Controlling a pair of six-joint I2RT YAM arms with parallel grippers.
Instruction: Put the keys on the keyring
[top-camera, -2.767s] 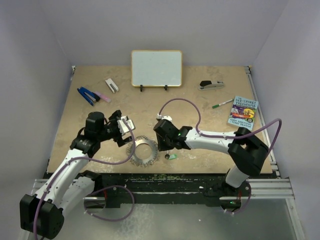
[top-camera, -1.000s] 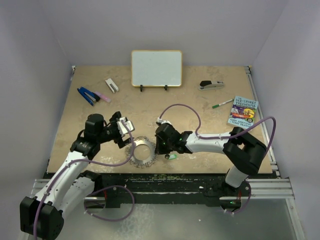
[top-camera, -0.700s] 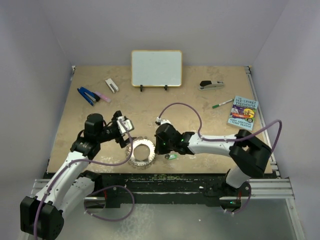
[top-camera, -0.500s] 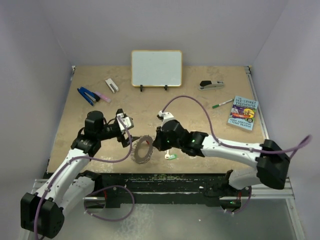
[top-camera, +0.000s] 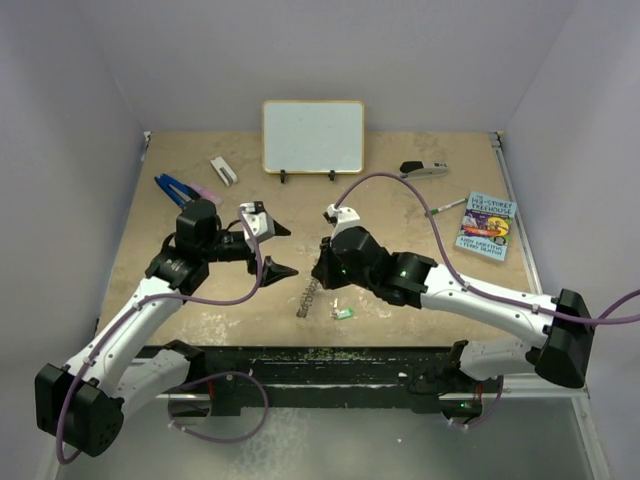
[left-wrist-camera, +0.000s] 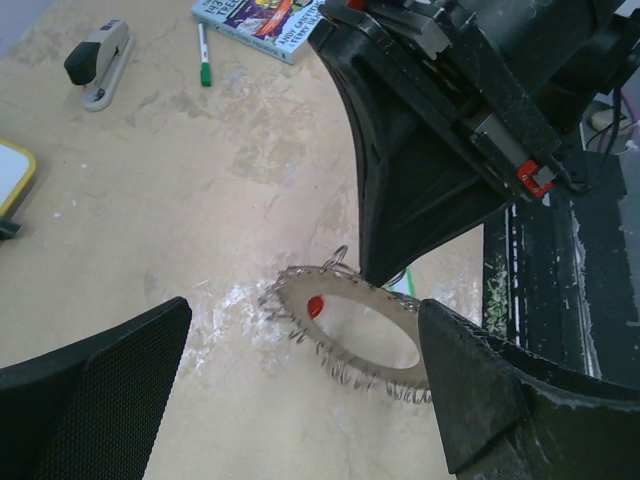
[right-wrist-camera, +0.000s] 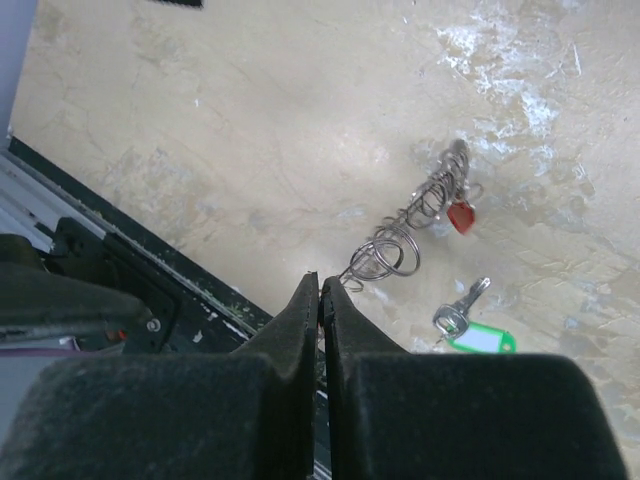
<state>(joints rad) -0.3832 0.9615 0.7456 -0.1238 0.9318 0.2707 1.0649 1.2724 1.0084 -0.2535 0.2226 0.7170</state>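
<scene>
The keyring (top-camera: 310, 292) hangs tilted on edge above the table, pinched at its rim by my right gripper (top-camera: 320, 268), which is shut on it. In the right wrist view the keyring (right-wrist-camera: 420, 222) is edge-on beyond the closed fingertips (right-wrist-camera: 322, 290), with the red key (right-wrist-camera: 460, 216) at its side. The green key (right-wrist-camera: 470, 335) lies on the table beside it, also in the top view (top-camera: 343, 313). My left gripper (top-camera: 274, 250) is open wide and empty, just left of the ring. In the left wrist view the keyring (left-wrist-camera: 352, 335) hangs between its fingers, the red key (left-wrist-camera: 315, 306) at the inner edge.
A whiteboard (top-camera: 313, 136) stands at the back. A stapler (top-camera: 424, 169), a green-capped pen (top-camera: 444, 207) and a book (top-camera: 486, 225) lie at the right. Blue pliers (top-camera: 176, 190) and a white clip (top-camera: 224, 171) lie at the back left. The table's front edge (top-camera: 320, 347) is close.
The right gripper has lifted the keyring from flat on the table to hanging on edge. The left gripper has stayed wide open and risen.
</scene>
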